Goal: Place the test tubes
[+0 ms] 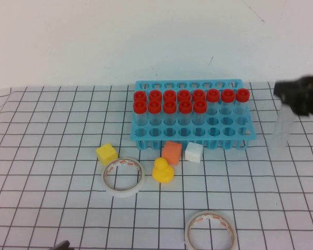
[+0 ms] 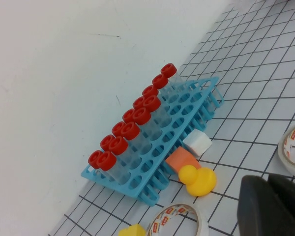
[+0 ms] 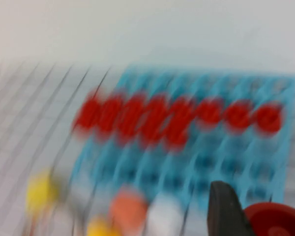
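Note:
A blue rack [image 1: 188, 84] stands at the back of the gridded table, with several red-capped test tubes [image 1: 169, 101] upright in two of its rows. To the right of the rack, my right gripper [image 1: 297, 96] hangs above the table, shut on a clear test tube [image 1: 281, 127] that points down. In the right wrist view the tube's red cap [image 3: 275, 221] sits between the fingers of that gripper [image 3: 270, 211], and the rack [image 3: 246, 162] lies beyond it. My left gripper [image 2: 273, 206] is shut and empty, low at the near left [image 1: 62, 245].
In front of the rack lie a yellow cube [image 1: 107, 153], an orange cube [image 1: 171, 152], a white cube [image 1: 194, 151] and a yellow duck [image 1: 162, 170]. One tape roll [image 1: 123, 176] lies left of the duck, another [image 1: 210, 232] near the front edge.

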